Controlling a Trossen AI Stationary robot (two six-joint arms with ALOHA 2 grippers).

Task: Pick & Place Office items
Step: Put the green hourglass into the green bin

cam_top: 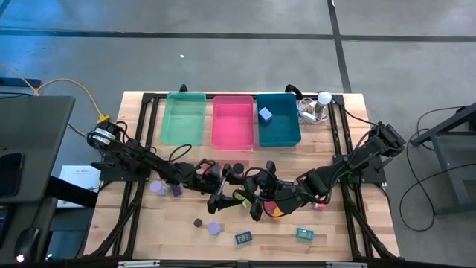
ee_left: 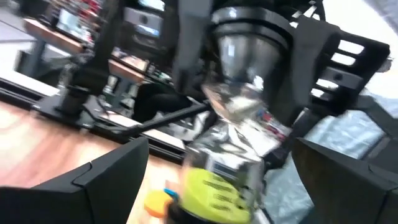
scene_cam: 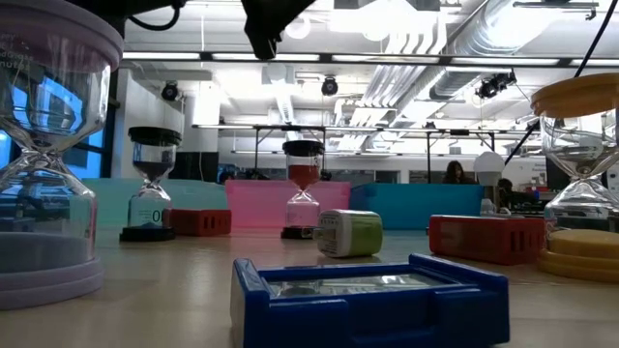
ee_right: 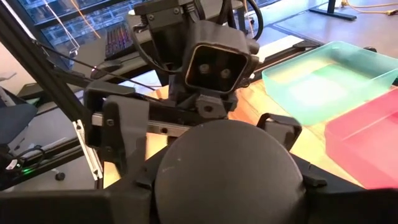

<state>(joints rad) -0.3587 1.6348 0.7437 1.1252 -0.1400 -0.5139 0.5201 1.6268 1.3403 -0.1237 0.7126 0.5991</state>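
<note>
Meeting over the middle of the counter, the two arms appear to be mid-handover. The right claw is clenched on a black-capped timer, whose round cap fills the right wrist view. The left claw faces it, released, its fingers spread wide to either side of the timer's glass. The timer is held up off the counter between the arms, probably so that the arm nearer the bins can take it. Of the three bins along the far edge, only the teal bin holds anything: a single blue block in its far left corner. The green bin and pink bin show bare bottoms. Most pieces wait on the near half of the counter, among them a lavender disc, a small black disc, a blue block and a teal block. By that count, the sorting looks barely begun.
</note>
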